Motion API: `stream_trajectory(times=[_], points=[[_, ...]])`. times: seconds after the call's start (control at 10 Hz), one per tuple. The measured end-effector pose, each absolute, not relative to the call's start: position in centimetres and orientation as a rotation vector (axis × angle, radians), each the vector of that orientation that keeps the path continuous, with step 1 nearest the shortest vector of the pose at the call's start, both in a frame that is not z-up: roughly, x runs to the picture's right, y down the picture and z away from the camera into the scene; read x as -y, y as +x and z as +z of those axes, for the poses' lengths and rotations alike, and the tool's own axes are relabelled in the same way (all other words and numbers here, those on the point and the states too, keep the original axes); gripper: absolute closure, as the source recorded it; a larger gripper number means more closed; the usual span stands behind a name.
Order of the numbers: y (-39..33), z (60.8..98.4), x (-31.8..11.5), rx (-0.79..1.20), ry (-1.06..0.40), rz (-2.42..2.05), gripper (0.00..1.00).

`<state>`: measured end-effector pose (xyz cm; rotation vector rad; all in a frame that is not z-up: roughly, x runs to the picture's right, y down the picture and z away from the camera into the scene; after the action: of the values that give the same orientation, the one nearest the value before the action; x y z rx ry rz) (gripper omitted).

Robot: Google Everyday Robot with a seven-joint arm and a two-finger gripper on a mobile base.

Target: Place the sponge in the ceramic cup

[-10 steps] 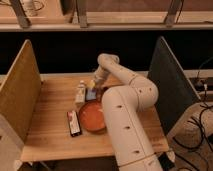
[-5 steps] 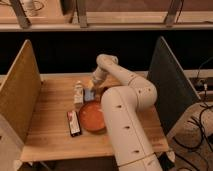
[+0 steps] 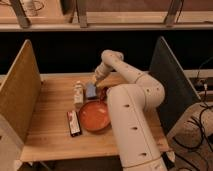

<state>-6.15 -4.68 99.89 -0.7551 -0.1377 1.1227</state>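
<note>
tool (image 3: 95, 81) holding sponge (image 3: 91, 91)

Pincer (image 3: 95, 81) grips the sponge (image 3: 91, 91), seemingly just right of bottle (image 3: 78, 93), behind plate (image 3: 94, 118).

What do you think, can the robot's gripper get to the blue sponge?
Yes. The gripper already holds the sponge, with nothing seen between them. The white bottle stands close on one side, not in the way.
</note>
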Motion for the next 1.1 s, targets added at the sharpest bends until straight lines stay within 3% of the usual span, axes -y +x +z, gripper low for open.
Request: stream_trajectory(times=[0.2, 0.7, 1.1], points=[[-5.2, 99.2, 6.0, 0.166, -0.722, 1.143, 1.0], [0.7, 96.3, 13.7, 0.226, -0.458, 1.147, 1.0], [3.0, 91.3, 17.0, 0.295, -0.305, 1.11, 1.0]])
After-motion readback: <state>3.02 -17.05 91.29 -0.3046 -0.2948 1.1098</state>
